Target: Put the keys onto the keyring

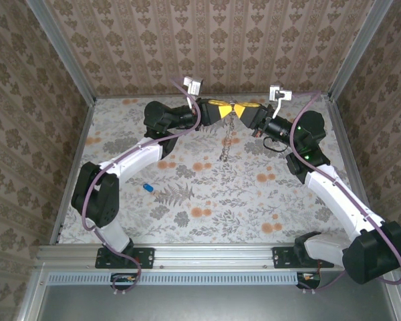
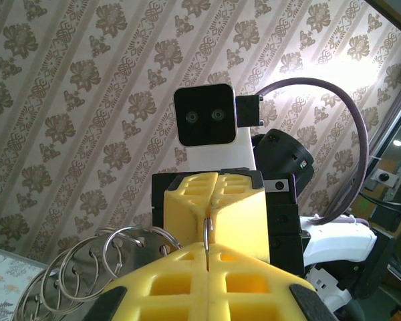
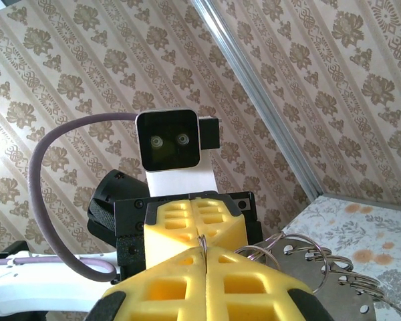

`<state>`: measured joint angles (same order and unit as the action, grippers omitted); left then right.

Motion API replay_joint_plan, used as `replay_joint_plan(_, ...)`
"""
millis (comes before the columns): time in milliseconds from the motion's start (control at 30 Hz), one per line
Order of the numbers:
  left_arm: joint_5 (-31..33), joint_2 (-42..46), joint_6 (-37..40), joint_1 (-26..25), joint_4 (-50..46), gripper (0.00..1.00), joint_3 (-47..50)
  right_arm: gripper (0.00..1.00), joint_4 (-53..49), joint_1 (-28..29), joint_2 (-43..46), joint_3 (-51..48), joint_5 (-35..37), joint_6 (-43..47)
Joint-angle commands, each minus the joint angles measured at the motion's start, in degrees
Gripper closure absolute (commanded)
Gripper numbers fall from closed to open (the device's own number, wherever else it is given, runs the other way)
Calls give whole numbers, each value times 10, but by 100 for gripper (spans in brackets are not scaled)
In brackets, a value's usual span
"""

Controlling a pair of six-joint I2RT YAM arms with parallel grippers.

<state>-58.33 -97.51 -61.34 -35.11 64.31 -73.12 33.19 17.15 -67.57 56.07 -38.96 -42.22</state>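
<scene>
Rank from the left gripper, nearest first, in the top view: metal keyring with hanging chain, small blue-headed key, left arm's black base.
1. Metal keyring with hanging chain: pinched in the left gripper, far middle.
2. Small blue-headed key: on the table, left of centre.
3. Left arm's black base: near edge, left.

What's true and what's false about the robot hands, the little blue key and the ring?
1. The blue key lies on the table, away from both grippers. True.
2. The left gripper is wide open. False: it is shut on the keyring.
3. The keyring hangs between the two grippers. True.
4. The right gripper holds the blue key. False: it pinches the keyring too.
</scene>
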Motion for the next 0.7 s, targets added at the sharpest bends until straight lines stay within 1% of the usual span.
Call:
replay_joint_plan(0, 7, 8, 27, -10, 11, 100, 1, 100, -3, 4, 11, -2, 3, 2)
replay_joint_plan(100, 3, 17, 63, -10, -33, 100, 2, 100, -22, 3, 14, 1, 12, 6)
replay_joint_plan(133, 1, 22, 80, -10, -58, 100, 3, 96, -28, 3, 16, 1, 16, 6)
replay_joint_plan(200, 0, 32, 114, -10, -101, 100, 3, 93, -37, 3, 20, 2, 21, 7)
replay_joint_plan(233, -1, 38, 132, -9, -126, 100, 3, 88, -43, 2, 22, 1, 24, 8)
replay_joint_plan(300, -4, 50, 167, -9, -176, 100, 1, 75, -55, 1, 27, 3, 30, 8)
replay_joint_plan(367, -5, 62, 206, -8, -222, 100, -1, 66, -68, -2, 32, 6, 36, 9)
replay_joint_plan(433, -7, 74, 249, -4, -283, 100, -5, 54, -92, -6, 40, 10, 43, 11)
replay_joint_plan(500, -10, 84, 293, 0, -344, 100, -12, 45, -114, -9, 53, 11, 56, 14)
replay_joint_plan(567, -11, 96, 343, 4, -417, 100, -21, 41, -134, -16, 67, 10, 66, 16)
replay_joint_plan(667, -2, 114, 434, 5, -543, 100, -44, 38, -164, -28, 88, 3, 83, 14)
